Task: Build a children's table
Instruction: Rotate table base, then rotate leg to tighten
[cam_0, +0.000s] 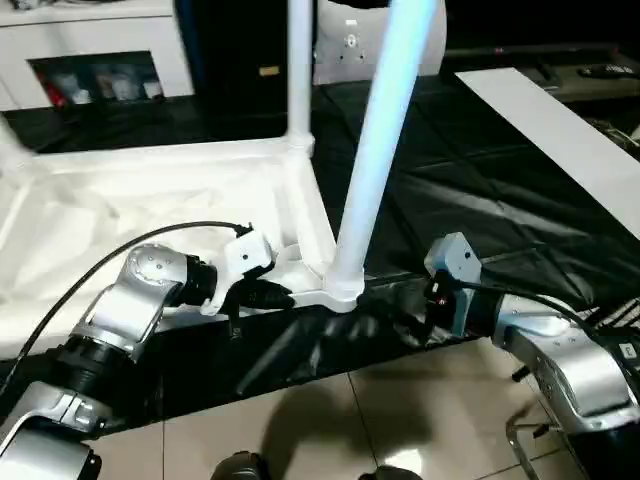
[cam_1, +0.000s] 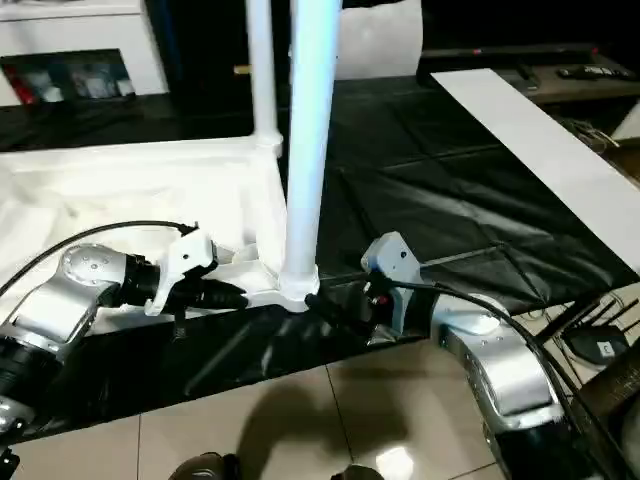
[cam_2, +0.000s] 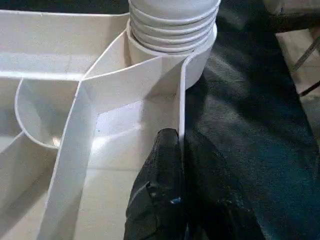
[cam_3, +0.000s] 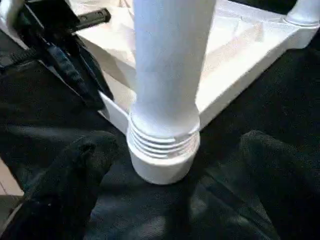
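I have the table top lying upside down on a black sheet spread over a work table, ribbed underside facing up. At least 3 legs stand upright in its corner sockets. The near leg rises from the socket at the corner closest to me, between my 2 arms; the far leg stands in the next corner behind it, along the same edge of the top. In the right wrist view the near leg's threaded collar sits in the round socket, with several thread rings showing above the socket rim.

My left claw is together, clamped on the thin side wall of the table top just beside the near corner socket. In the left wrist view its black fingers pinch that upright wall, one on the inside of the top and one on the outside over the black sheet.

My right claw is spread wide apart and holds nothing. It sits low over the black sheet, just beside the base of the near leg on the outer side of the corner. In the right wrist view its fingers stand either side of the socket, apart from it.

A long white panel lies on the black sheet, well apart toward the far right. Pale floor tiles show at the near edge of the sheet.
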